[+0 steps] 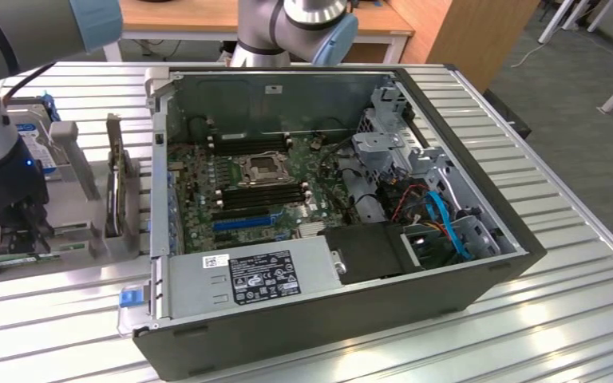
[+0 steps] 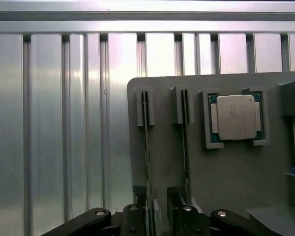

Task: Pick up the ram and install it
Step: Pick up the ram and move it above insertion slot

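**ram [image 2: 147, 147] sitting between the fingers [image 2: 173, 209], not gripped yet**

the ram is seen standing on its thin edge in a slot of a grey holder [image 2: 226, 172], green edge up. its long axis is laid flat along the holder, parallel to the ribs of the desk [image 2: 49, 137]. one end is tucked into the slot's little bracket and the other end reaches in between the fingers. in the exterior view it shows up as a thin green strip [image 1: 13, 260] under the gripper [image 1: 16, 235], at the exterior view's far left. a second stick [image 2: 186, 142] is parked in the next slot just beside it, pointed the same way. a square silver processor [image 2: 235, 117] is seated in a pocket further along the holder.

the desk is bare ribbed metal, pretty shiny. an open computer case [image 1: 318, 327] is laid on its side on it, to the exterior view's right of the holder. its motherboard [image 1: 205, 187] and black memory slots [image 1: 251, 144] are exposed. wooden furniture [image 1: 285, 20] and grey floor [image 1: 594, 159] can be made out behind.

the fingers are spread apart, one on each side of the ram's near end. nothing is pinched. whether either one touches the board can't be told.
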Robot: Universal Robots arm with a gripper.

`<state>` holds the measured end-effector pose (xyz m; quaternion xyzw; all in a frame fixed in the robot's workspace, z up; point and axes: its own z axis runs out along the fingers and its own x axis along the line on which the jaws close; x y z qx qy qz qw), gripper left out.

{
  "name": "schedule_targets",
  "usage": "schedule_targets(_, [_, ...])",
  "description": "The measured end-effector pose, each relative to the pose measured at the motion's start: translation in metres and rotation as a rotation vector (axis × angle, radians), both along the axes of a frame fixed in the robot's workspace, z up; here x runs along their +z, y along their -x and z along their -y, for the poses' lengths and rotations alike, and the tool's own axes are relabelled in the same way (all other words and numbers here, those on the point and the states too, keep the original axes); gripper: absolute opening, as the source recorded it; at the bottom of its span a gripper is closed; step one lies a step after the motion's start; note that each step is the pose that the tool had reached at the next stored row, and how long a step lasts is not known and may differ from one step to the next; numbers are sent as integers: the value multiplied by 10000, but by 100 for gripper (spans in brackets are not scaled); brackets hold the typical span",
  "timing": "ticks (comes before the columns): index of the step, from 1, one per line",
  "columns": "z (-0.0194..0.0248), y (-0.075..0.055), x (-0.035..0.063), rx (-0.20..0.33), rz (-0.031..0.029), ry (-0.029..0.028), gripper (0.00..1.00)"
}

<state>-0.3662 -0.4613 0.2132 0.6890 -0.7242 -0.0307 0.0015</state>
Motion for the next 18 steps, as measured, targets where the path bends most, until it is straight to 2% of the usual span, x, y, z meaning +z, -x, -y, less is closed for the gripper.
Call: schedule_targets(18, [0,1,-127,-1,-1,0,31])
